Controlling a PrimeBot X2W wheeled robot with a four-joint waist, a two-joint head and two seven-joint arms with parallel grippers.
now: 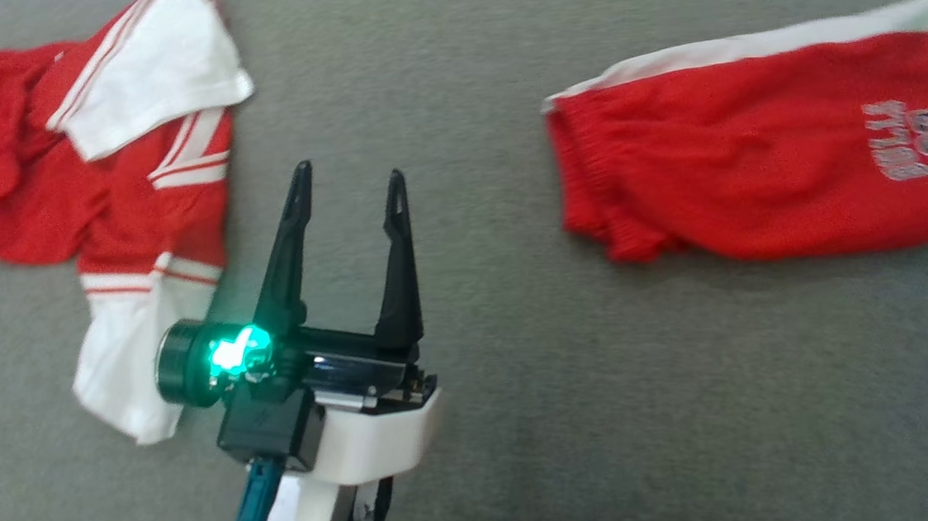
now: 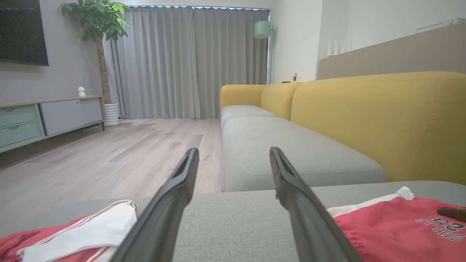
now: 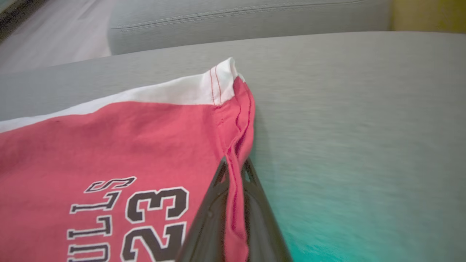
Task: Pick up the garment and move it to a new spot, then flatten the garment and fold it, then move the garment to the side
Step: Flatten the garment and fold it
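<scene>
On the grey cushion [image 1: 476,309], left gripper [image 1: 350,172] gapes empty; right gripper [image 3: 235,164] pinches red shorts [image 1: 755,171].

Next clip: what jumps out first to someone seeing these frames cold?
Two bright garments lie on the grey cushion: red shorts printed with 23 at the head view's right, a crumpled red-and-white top at its left. Between them the left tool stands open, a green light glowing at its base. In the right wrist view the right tool is shut on the shorts' hem.
</scene>
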